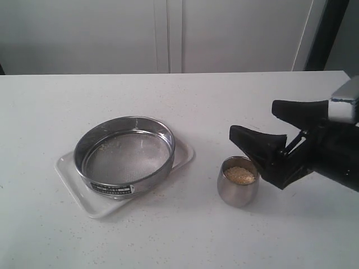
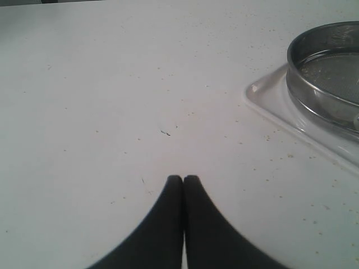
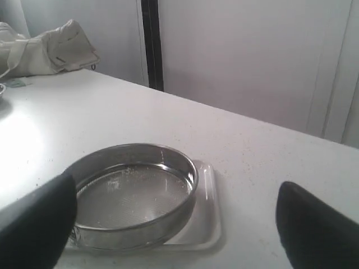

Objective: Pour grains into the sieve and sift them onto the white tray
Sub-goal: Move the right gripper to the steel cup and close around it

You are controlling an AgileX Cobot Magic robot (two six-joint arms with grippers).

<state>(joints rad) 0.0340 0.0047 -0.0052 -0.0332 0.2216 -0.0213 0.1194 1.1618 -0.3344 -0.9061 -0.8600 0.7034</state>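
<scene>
White tray [image 1: 72, 178] long axis diagonal under sieve [image 1: 126, 156], right claw [image 1: 253, 119] agape, left claw [image 2: 183, 179] closed

- The sieve [image 1: 152, 177] sits on the white tray [image 1: 84, 196], left of centre.
- A steel cup [image 1: 238, 189] of grains [image 1: 240, 175] stands to its right.
- My right gripper [image 1: 253, 120] hangs just right of the cup, jaws spread wide.

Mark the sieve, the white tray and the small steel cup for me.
sieve [image 1: 128, 158]: exterior view, on its mesh bottom.
white tray [image 1: 71, 175]: exterior view, on the bare left corner beside the sieve.
steel cup [image 1: 238, 190]: exterior view, on the outer wall below the rim.
</scene>
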